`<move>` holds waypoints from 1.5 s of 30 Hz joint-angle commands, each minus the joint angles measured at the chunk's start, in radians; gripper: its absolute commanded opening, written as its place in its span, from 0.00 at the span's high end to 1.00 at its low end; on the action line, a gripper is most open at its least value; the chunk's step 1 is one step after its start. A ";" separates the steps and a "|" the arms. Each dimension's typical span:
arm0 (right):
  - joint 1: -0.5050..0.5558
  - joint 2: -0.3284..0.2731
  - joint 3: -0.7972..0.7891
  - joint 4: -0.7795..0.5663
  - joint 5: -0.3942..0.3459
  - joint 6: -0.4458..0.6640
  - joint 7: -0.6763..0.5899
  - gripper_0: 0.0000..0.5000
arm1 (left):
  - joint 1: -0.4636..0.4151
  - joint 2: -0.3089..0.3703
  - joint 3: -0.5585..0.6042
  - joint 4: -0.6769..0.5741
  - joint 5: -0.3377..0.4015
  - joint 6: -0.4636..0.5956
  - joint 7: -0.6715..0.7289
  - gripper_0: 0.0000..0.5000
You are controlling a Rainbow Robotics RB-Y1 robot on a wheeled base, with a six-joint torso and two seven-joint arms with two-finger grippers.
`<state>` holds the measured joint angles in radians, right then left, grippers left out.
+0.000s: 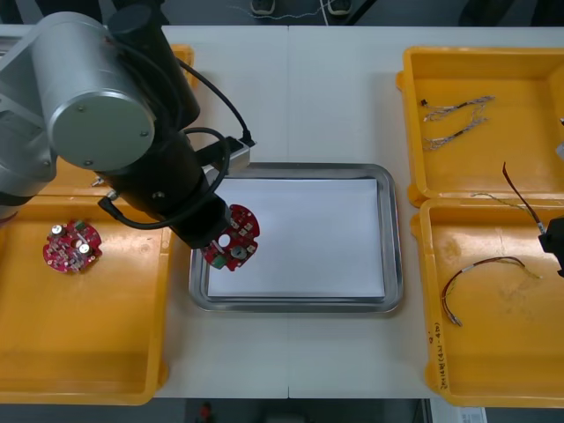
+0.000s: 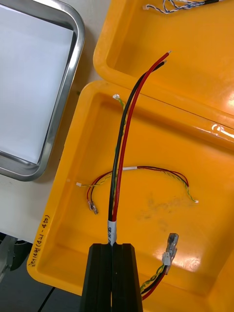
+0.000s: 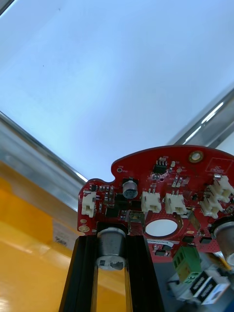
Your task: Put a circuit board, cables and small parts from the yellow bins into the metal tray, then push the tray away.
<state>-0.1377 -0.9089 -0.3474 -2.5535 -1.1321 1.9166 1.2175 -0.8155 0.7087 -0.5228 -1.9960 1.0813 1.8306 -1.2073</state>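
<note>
My left gripper is shut on a round red circuit board, held over the left edge of the metal tray, which is white inside. In the left wrist view the fingers clamp a metal cylinder on the board above the tray's rim. My right gripper hangs over the near right yellow bin, shut on a black and red cable. The right wrist view has this gripper pinching the cable at its labelled end, lifted above the bin.
A second red circuit board lies in the near left bin. A red and yellow cable lies in the near right bin, and twisted blue and white cables in the far right bin.
</note>
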 commanded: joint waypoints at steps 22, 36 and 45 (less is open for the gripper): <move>-0.020 -0.036 0.004 -0.024 -0.003 0.003 0.034 1.00 | -0.093 -0.129 -0.269 0.204 -0.162 -0.113 0.397 1.00; -0.020 -0.036 0.004 -0.024 -0.008 0.003 0.033 1.00 | -0.091 -0.115 -0.352 0.253 -0.166 -0.191 0.419 1.00; -0.020 -0.036 0.004 -0.024 -0.008 0.003 0.033 1.00 | -0.088 -0.095 -0.375 0.255 -0.169 -0.214 0.417 0.99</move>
<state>-0.1379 -0.9092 -0.3474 -2.5537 -1.1323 1.9166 1.2175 -0.8651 0.5978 -0.8814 -1.7309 0.9198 1.6296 -0.7801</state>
